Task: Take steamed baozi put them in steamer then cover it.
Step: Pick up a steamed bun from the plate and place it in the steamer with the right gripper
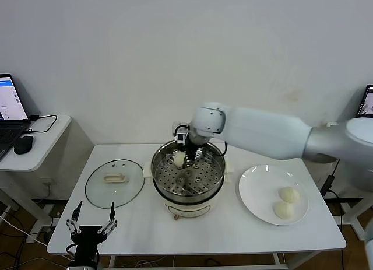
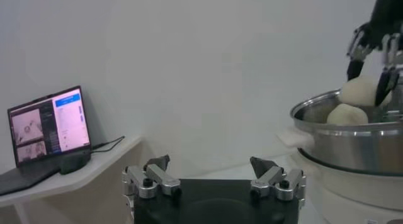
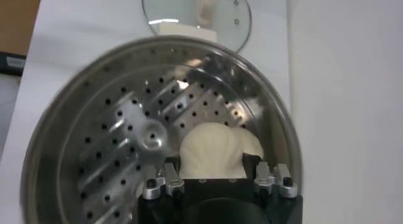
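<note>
White wall behind, white table (image 1: pixel 145 235) in front. Far left a side desk with a laptop (image 1: pixel 10 107) and a mouse (image 1: pixel 23 144).

Left gripper (image 1: pixel 91 226) parked well above the table's front-left edge, fingers spread wide, nothing in them; same in the left wrist view (image 2: pixel 214 175).

Glass lid (image 1: pixel 115 182) lies flat on the table, left of the steamer (image 1: pixel 187 178), just beside it, cream handle up. Lid also shows in the right wrist view (image 3: pixel 196 14) beyond the pot rim.

Steamer sits mid-table, perforated tray inside. Right gripper (image 1: pixel 187 156) reaches down into the pot at its back-left part, fingers closed around a bun (image 1: pixel 179 159). Right wrist view shows that bun (image 3: pixel 211 153) between the fingers (image 3: pixel 165 181), on or just above the tray, cannot tell which. A second bun (image 2: pixel 345 114) sits touching it in the pot, seen from the left wrist view.

Right of the steamer a white plate (image 1: pixel 253 188) holds two more buns (image 1: pixel 289 195), (image 1: pixel 284 209), close together.
</note>
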You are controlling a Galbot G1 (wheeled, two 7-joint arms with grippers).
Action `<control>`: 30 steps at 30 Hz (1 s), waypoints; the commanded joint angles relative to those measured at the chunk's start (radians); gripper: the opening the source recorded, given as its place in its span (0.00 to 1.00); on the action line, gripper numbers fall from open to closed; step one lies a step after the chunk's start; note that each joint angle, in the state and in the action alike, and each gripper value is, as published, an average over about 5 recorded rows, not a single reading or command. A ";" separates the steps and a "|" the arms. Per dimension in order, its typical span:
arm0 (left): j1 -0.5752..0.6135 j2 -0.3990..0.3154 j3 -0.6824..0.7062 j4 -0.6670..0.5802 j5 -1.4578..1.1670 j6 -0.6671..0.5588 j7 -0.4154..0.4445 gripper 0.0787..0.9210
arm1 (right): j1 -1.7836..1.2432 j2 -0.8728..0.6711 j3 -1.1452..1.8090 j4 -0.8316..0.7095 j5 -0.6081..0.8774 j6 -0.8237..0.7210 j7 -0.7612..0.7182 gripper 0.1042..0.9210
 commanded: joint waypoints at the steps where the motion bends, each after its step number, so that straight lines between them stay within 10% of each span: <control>1: -0.002 0.000 0.000 0.001 0.000 0.000 0.000 0.88 | -0.054 0.098 0.003 -0.087 -0.006 -0.012 0.019 0.62; 22: 0.002 -0.006 0.004 -0.008 0.002 -0.001 -0.001 0.88 | -0.068 0.109 0.014 -0.095 -0.019 -0.010 0.011 0.62; 30: 0.008 -0.008 0.005 -0.015 0.002 -0.001 -0.002 0.88 | 0.019 0.038 0.015 -0.027 -0.094 0.025 -0.133 0.84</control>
